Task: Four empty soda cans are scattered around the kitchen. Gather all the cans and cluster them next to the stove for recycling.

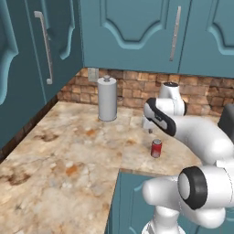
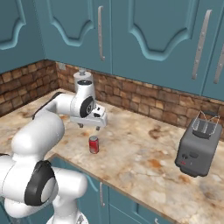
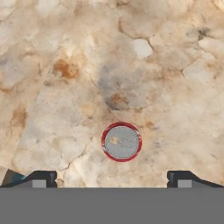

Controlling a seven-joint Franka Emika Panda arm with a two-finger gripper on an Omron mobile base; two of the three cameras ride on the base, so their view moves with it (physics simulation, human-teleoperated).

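Hand view looks straight down on the red soda can [image 3: 121, 141] standing upright on the table [image 3: 65, 87], and the fingers [image 3: 112, 178] hover wide open above it, so the next move, I think, is descending to grip it.

Blue cupboard doors [image 1: 137, 32] with long silver handles [image 1: 173, 34] hang above a brown brick wall [image 2: 144, 98]. The stone worktop [image 1: 59, 160] is tan with rusty spots and bends round a corner. More blue doors [image 2: 120, 203] sit under its front edge.
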